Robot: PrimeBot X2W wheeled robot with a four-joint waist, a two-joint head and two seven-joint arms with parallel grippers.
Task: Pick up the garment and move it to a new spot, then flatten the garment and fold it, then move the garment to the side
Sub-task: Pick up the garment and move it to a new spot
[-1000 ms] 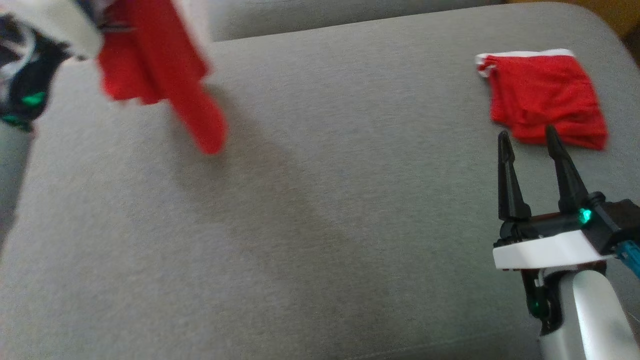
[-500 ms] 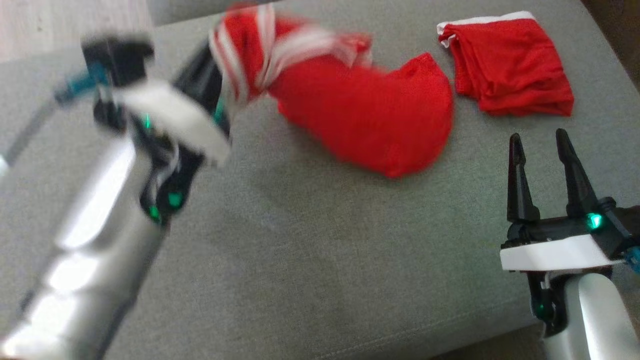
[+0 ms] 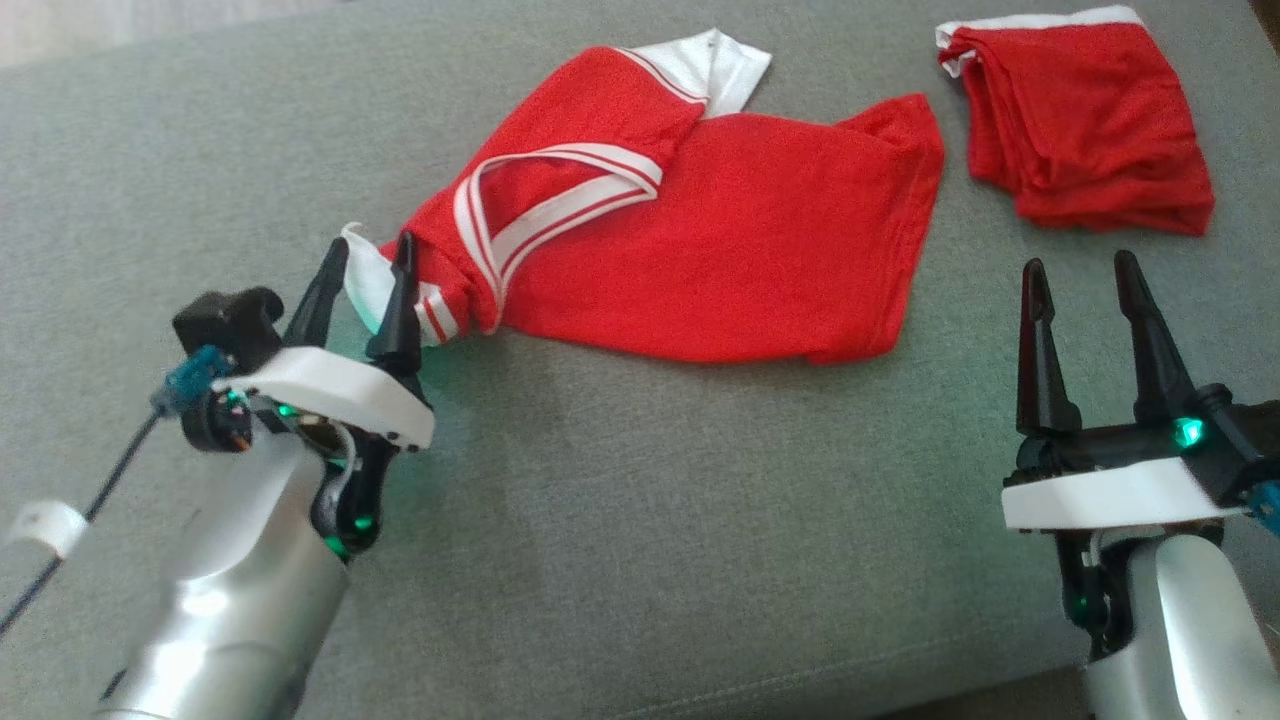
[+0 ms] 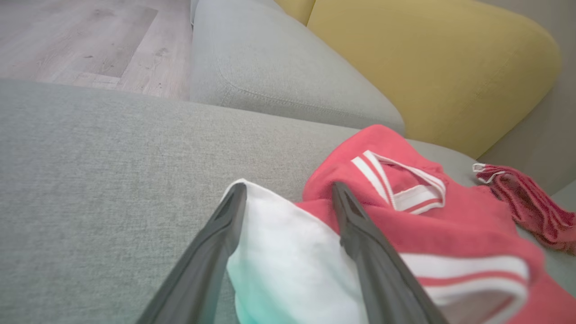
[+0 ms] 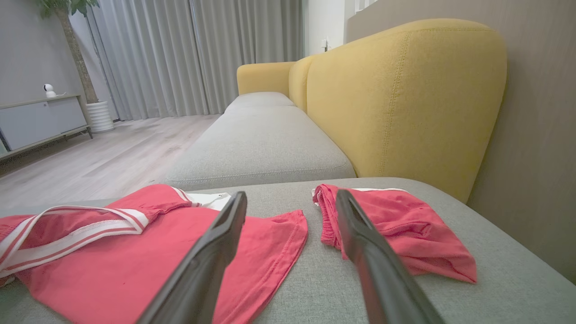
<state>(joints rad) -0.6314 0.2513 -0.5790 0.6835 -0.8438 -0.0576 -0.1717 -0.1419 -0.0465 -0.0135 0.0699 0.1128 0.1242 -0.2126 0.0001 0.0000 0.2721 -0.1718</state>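
On one grey cushion [image 3: 620, 520] lie two red garments [image 3: 720, 250] [image 3: 1090, 130].

I face a wide grey seat cushion [image 3: 640, 520] with a fine woven surface. At its far right corner, on my right side, lies a folded red cloth [image 3: 1085, 130] with a white edge along its far side, flat on the cushion. Beyond it rises a mustard-yellow backrest [image 5: 400, 94], against a brown-grey wall [image 5: 540, 135]. A second grey cushion [image 5: 261, 153] runs on from mine along that backrest. To the left of it is pale wooden floor [image 5: 112, 157], ending at long grey curtains [image 5: 198, 58]. A plant in a white ribbed pot [image 5: 100, 116] stands beside a low grey cabinet [image 5: 42, 119], and a small white device [image 5: 48, 90] sits on top of that.
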